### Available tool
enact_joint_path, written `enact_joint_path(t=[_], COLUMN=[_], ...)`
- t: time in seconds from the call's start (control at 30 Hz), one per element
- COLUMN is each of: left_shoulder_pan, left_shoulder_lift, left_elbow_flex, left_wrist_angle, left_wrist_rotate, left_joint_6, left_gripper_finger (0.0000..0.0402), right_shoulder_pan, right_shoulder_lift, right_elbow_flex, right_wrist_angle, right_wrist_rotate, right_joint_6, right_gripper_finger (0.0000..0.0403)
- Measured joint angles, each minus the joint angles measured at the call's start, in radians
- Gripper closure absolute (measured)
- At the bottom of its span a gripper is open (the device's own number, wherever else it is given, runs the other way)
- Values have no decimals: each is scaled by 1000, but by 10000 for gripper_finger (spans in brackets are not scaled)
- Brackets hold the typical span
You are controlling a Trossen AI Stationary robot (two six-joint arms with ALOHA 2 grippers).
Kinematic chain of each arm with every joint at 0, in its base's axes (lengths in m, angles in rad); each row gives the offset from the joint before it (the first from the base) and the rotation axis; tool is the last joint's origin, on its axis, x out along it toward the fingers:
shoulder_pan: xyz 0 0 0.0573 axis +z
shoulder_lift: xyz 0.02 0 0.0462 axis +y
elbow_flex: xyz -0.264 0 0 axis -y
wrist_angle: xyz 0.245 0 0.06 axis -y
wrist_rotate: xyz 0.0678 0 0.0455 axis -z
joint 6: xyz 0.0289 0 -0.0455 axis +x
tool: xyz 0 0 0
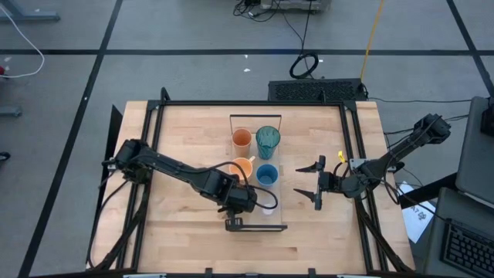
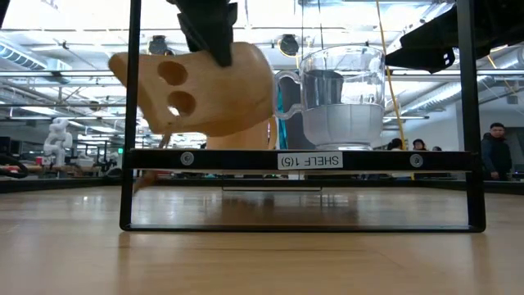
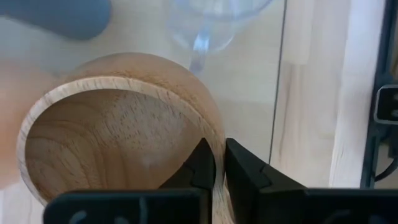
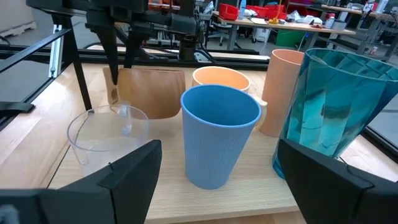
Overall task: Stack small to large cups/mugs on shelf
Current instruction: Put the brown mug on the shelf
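**Tan mug gripped over near end of shelf**

Left gripper [image 3: 216, 163] clamped on rim of tan handled mug [image 2: 205, 86], one finger inside the wall, one outside. Mug tilted and lifted clear of shelf [image 2: 303, 160] in the low view, at the shelf's near end, just beside tiny clear glass [image 2: 340, 94]. Glass standing upright on shelf. Blue cup [image 4: 219, 134] at mid shelf, orange mug with pale handle [image 4: 222, 81] beside it. Orange cup [image 1: 241, 140] and tall teal tumbler [image 1: 268, 140] side by side at far end. Right gripper [image 1: 317, 184] fingers spread wide, holding nothing, near right edge of the bench, facing the shelf.
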Motion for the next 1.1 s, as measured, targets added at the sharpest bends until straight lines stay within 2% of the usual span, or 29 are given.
enact_joint_path(t=[0.43, 0.77, 1.1], left_shoulder_pan=[3, 14, 18], left_shoulder_lift=[0, 49, 52], left_elbow_flex=[0, 0, 1], left_wrist_angle=[20, 50, 64], left_wrist_rotate=[-1, 14, 19], left_joint_6=[8, 27, 24], left_gripper_finger=[375, 374, 315], right_shoulder_pan=[0, 16, 34], right_shoulder_lift=[0, 0, 0], right_elbow_flex=[0, 0, 0], right_wrist_angle=[0, 7, 15], right_wrist_rotate=[0, 0, 0], right_joint_6=[0, -3, -15], right_gripper_finger=[92, 92, 92])
